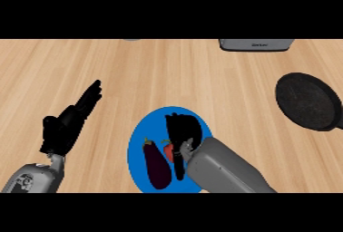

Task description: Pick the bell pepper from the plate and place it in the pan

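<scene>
Now right hand over bell pepper, fingers down

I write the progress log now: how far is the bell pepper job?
Nothing is finished: the pan holds nothing. In hand: the right hand is over the blue plate, at the red bell pepper beside the eggplant. Lifting and placing remain.

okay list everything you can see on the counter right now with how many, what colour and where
plate: one, blue, near centre.
eggplant: one, dark purple, on the plate's left part.
bell pepper: one, red, on the plate, mostly hidden by the right robot hand.
pan: one, black, right edge.
appliance: one, grey, top edge, cut off.
counter: one, light wood.
left robot hand: one, black, open, resting at left.
right robot hand: one, black, over the plate at the pepper.
</scene>
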Motion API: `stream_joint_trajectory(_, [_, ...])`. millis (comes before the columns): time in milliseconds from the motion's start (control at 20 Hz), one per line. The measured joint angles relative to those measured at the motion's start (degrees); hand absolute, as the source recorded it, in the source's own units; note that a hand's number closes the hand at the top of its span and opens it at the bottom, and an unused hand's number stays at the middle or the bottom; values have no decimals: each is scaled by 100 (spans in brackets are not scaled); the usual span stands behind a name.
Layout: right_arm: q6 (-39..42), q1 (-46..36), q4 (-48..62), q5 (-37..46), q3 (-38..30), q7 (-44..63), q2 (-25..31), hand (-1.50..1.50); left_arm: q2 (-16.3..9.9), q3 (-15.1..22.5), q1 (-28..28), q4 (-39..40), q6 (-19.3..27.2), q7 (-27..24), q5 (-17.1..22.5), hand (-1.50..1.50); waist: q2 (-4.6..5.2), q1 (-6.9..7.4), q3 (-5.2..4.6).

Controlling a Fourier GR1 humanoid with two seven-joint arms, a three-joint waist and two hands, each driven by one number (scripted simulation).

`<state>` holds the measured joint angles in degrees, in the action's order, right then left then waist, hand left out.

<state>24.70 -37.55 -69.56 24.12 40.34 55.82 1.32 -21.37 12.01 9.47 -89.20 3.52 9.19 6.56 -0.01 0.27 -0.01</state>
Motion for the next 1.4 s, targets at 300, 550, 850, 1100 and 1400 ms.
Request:
stream_joint_trajectory(300, [112,97,296,204,-31,-346,-65,150,110,-159,-28,-85,-156,103,-116,0,1,7,0])
stream_joint_trajectory(550, [238,193,350,319,116,-633,-73,150,247,-282,-16,-70,-248,116,-206,0,-21,6,-1])
stream_joint_trajectory(850, [9,158,457,233,335,-692,-74,150,378,-403,-53,-162,-398,195,-326,0,-33,21,-3])
stream_joint_trajectory(1100, [-147,214,22,503,349,-560,-99,150,497,-435,-135,-204,-441,192,-486,0,-18,0,-1])
stream_joint_trajectory(1400, [-1147,351,-511,1302,-63,-78,135,150,481,-519,-283,-236,-465,150,-503,0,-46,-103,2])
